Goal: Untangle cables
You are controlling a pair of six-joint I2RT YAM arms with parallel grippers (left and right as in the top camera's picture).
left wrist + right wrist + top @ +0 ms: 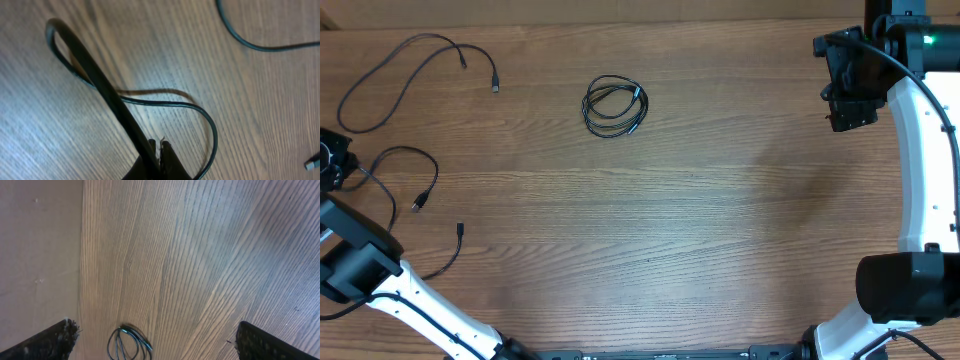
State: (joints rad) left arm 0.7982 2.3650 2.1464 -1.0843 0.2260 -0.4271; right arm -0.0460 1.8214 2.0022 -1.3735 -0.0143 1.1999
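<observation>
Cables [614, 106] black; plug [312, 163] markings, if any, too blurred.

Bright, even light from above, shadows faint. Left wrist view: pale glare on table [45, 140], close cable [100, 82] blurred. Right wrist view: wood sharp, fingertips [45, 342] fuzzy at bottom corners.

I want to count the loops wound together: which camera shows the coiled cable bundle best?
The overhead view: the coiled bundle lies whole and unobstructed. The right wrist view catches the bundle small, cut off at the bottom edge. The left wrist view shows only a loose cable, not the bundle.
</observation>
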